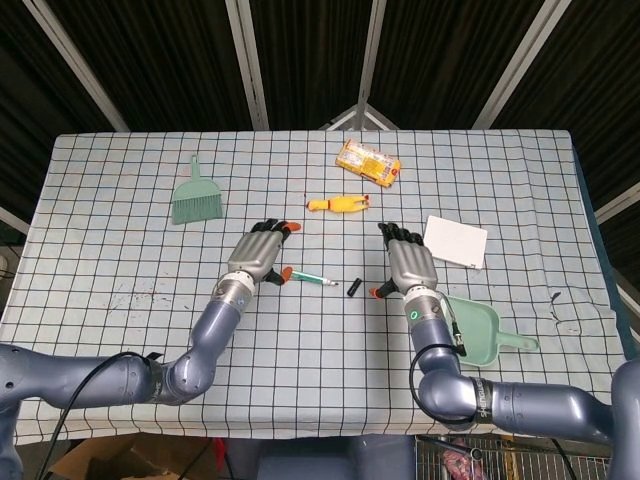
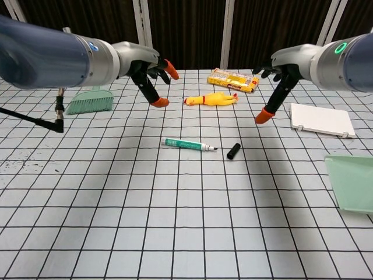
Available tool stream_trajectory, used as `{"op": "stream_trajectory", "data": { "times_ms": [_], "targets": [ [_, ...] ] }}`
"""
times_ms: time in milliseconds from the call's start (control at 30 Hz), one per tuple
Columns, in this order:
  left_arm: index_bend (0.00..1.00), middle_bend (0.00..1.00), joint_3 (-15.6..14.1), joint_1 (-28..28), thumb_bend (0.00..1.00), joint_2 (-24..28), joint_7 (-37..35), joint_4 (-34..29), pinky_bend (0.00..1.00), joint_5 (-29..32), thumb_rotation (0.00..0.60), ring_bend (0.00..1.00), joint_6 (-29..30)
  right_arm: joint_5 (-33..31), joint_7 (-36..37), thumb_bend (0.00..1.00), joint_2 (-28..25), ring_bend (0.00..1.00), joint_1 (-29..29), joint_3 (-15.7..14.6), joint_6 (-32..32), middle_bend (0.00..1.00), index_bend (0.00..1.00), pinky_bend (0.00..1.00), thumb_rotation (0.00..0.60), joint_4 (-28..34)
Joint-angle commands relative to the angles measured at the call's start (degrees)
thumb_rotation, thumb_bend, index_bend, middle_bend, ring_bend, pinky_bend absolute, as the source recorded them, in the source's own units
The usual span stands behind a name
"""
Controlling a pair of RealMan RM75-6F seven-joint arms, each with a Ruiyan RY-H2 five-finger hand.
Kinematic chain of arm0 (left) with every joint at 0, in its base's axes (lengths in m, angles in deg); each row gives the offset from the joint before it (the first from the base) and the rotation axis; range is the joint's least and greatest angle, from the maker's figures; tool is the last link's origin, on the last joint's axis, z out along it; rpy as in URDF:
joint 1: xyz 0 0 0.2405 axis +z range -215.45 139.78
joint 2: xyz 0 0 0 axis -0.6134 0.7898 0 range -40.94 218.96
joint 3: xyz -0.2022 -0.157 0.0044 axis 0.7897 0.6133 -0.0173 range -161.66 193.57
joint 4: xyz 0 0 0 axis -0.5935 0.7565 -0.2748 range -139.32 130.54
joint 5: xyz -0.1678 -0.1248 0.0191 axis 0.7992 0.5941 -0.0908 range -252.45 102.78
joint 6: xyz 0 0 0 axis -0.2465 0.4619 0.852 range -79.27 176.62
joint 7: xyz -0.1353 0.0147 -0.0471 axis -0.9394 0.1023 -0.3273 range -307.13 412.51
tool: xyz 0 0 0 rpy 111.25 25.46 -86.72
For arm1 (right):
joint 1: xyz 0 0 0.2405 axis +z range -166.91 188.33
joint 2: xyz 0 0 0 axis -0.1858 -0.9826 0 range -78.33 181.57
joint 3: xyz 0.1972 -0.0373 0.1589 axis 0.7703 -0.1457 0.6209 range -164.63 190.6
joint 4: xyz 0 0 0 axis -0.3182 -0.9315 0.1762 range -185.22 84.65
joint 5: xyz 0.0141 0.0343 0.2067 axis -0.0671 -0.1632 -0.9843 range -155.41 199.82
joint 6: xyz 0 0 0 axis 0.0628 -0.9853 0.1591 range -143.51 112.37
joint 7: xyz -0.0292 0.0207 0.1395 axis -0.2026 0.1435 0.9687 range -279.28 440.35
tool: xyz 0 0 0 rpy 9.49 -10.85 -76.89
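We judge the uncapping done: the green marker (image 2: 189, 143) lies on the checked tablecloth (image 2: 175, 221), its black cap (image 2: 233, 151) off, just beside its tip. Our left hand (image 2: 152, 74) and right hand (image 2: 274, 87) hover above, fingers spread, holding nothing; little appears left

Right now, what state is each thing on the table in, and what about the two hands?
marker: uncapped, lying flat on the cloth, held by nothing
cap: off, lying just beyond the marker's tip, apart from it
left hand: fingers spread, holding nothing, raised above the cloth
right hand: fingers spread, holding nothing, raised
rubber chicken: lying on its side
snack packet: lying flat
dustpan: lying flat
brush: lying flat
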Motion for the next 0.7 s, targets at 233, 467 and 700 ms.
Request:
{"op": "stream_trajectory", "data": {
  "times_ms": [233,467,700],
  "targets": [
    [0.19,0.1,-2.0,9.9,0.56,19.7,-0.8,-23.4,0.0,-8.5,0.6,0.0,13.5,13.6,7.4,0.15,-9.9,0.0,-7.5,-0.6,-4.9,0.0,0.07,0.0,0.6,3.3],
    [0.19,0.08,-6.9,22.6,0.56,34.1,-9.8,-33.4,0.0,-19.2,0.6,0.0,15.7,23.9,16.3,0.15,-18.6,0.0,-16.7,-5.7,-1.1,0.0,0.07,0.0,0.6,2.3],
    [0.16,0.06,-13.1,34.2,0.56,40.4,-23.0,-30.9,0.0,-33.8,0.6,0.0,14.0,35.9,24.2,0.15,-23.7,0.0,-23.3,-10.3,0.4,0.0,0.07,0.0,0.6,-0.6]
  ]
}}
